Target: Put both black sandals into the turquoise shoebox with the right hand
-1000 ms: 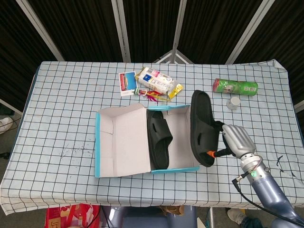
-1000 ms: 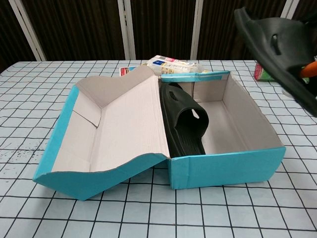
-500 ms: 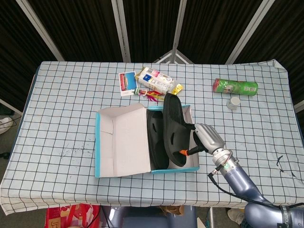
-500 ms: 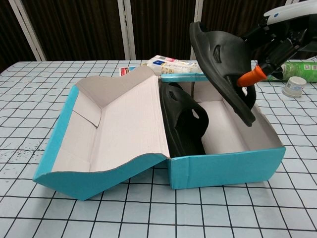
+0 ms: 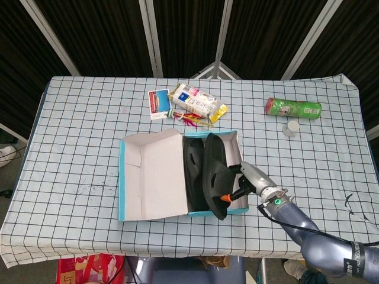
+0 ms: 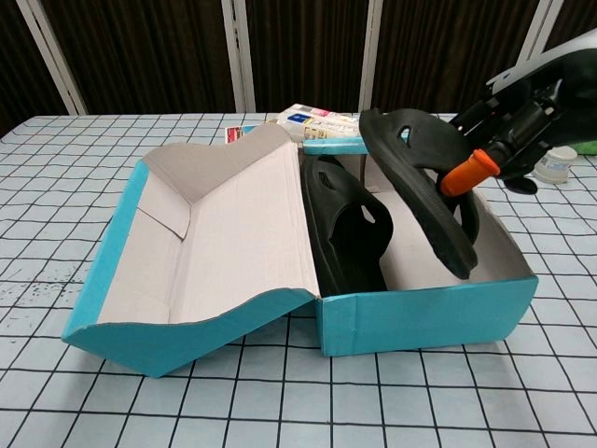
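Sandal number two (image 6: 424, 182) is gripped by the right hand (image 5: 251, 180), which holds it on its edge, tilted, above the free right half of the turquoise shoebox (image 6: 429, 313). In the head view its long axis runs from 12 to 6 o'clock, almost parallel to the first sandal (image 5: 194, 171), which already lies inside the box along the left side, next to the opened lid. The hand is at 3 o'clock from the held sandal, outside the right wall of the box, and the free space lies just under the sandal, toward 9 o'clock from the hand. The lower end seems to be at or just inside the front wall; if it touches the floor of the box I cannot tell. I judge the sandal needs only to go down and be released. The left hand is not visible in any view.
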